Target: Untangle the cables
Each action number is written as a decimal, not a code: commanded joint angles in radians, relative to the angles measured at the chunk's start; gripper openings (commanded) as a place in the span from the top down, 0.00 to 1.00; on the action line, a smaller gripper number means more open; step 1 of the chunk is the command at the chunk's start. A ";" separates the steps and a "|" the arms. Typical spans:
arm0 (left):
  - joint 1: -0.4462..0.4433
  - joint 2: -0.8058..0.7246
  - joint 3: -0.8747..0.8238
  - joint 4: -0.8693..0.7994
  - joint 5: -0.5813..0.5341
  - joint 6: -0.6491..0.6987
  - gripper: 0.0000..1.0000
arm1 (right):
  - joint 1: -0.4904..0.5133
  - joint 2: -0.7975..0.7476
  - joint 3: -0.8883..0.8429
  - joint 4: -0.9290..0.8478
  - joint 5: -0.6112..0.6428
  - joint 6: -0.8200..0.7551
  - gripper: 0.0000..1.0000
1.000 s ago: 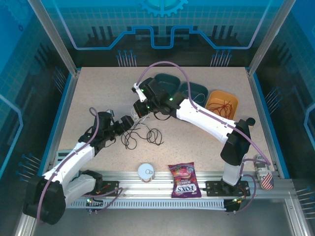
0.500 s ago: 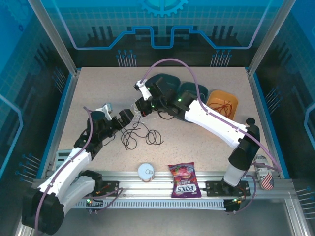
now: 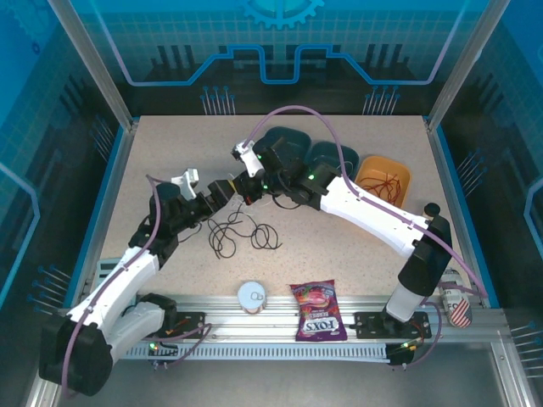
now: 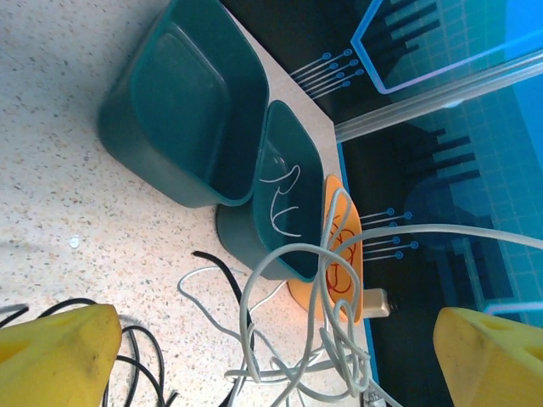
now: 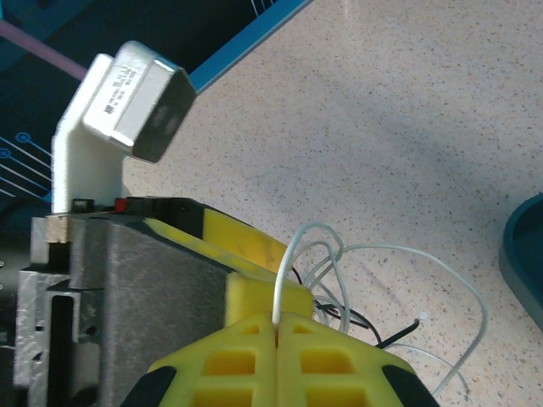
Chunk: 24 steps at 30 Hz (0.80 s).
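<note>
Two risks stand out: the right fingers are pressed together on the white cable, lifted just left of centre in the overhead view, while the left fingers stand spread either side of its knot. If they close on several strands at once, or a pull snags the black cable lying on the bench, I'd expect the tangle to tighten.

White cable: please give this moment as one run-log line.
right gripper: shut on white cable | left gripper: open, close to white cable loops | black cable: on table | red cable: in orange bin
</note>
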 commanded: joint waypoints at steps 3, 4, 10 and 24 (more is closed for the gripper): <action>0.007 0.059 0.013 0.045 0.062 -0.026 0.13 | -0.006 -0.042 0.000 0.054 -0.054 -0.005 1.00; 0.009 0.066 0.011 0.047 0.059 -0.028 0.14 | -0.005 -0.044 0.004 0.056 -0.057 -0.005 1.00; 0.007 0.086 -0.003 -0.014 -0.023 -0.018 0.20 | -0.005 -0.070 0.009 0.057 -0.079 0.001 1.00; 0.010 0.162 -0.101 -0.061 -0.185 -0.029 0.27 | -0.007 -0.162 0.002 0.018 0.007 -0.027 1.00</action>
